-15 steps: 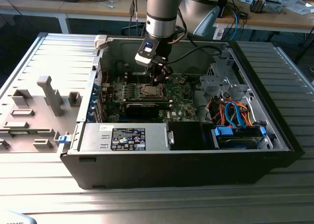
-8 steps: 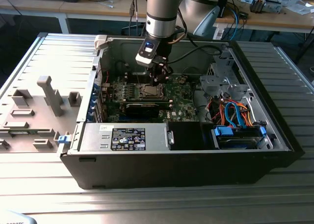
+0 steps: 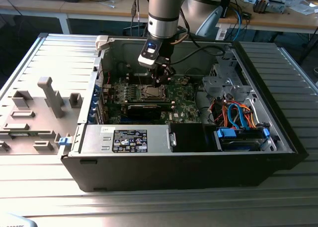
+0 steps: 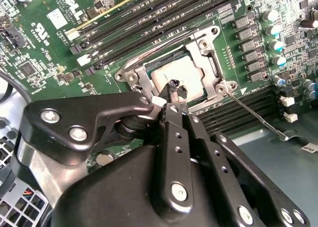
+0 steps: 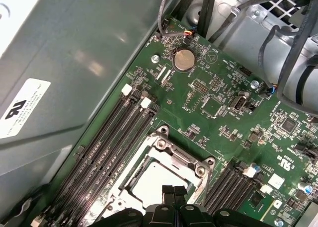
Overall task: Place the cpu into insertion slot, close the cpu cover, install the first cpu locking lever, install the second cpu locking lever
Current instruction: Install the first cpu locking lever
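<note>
Hangs with the tool (image 4: 174, 89) clenched, fingertips pressed together on nothing visible, right over one edge of the cpu (image 4: 181, 70); touching or just clear, cannot tell. Finds the cpu already seated in the insertion slot (image 3: 150, 91), far-middle inside the open computer case (image 3: 198, 172), with the cpu cover (image 5: 175, 157) apparently lowered around that silver face. Shows one thin locking lever (image 4: 256, 113) standing raised from the socket, unlatched. Points, as a judgement, to the cover-closing or first-lever step. Calls, by that reading, for fine aim and a light push: so thin a wire, so close to the board. Beneath the case, a slatted desk (image 3: 149, 207).
</note>
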